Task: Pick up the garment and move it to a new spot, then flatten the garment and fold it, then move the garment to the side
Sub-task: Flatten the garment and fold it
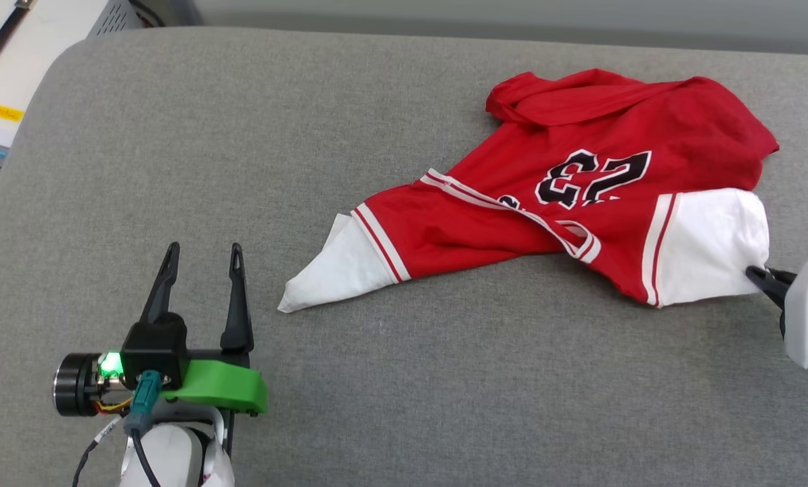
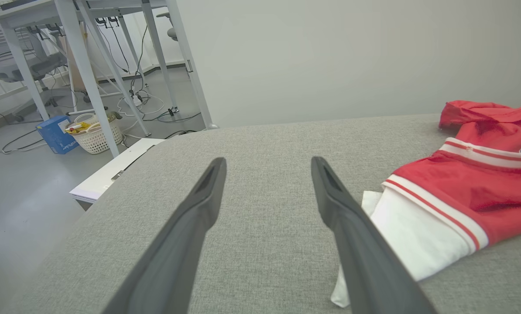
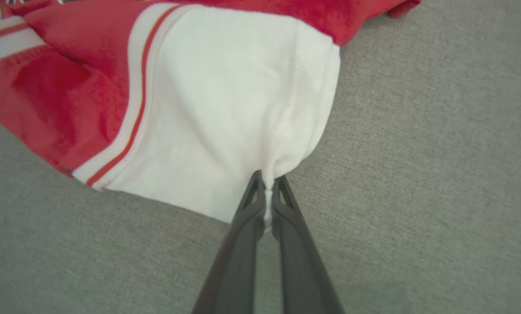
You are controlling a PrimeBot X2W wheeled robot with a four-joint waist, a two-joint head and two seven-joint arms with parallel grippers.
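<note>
Grey woven padding is carrying the shirt, which is lying crumpled on it. The shirt's long axis is running across the robot's front, from one white sleeve to the other, and the number print is facing up.

At the shirt's right end, the right gripper is pinching the hem of the white sleeve, its two fingers pressing together on a thin fold of cloth. At the shirt's left end, the other white sleeve is tapering to a corner that is pointing toward the left gripper. That gripper is hovering just left of this corner, near it but not touching, with its fingers standing apart and holding nothing. They are pointing away from the robot, so the shirt is lying off to their right rather than ahead of them.

Judging by this, the left arm is looking like the nearer one for the free sleeve. It is likely needing to swing right and turn inward before closing, so that both ends are being held along the same axis.
</note>
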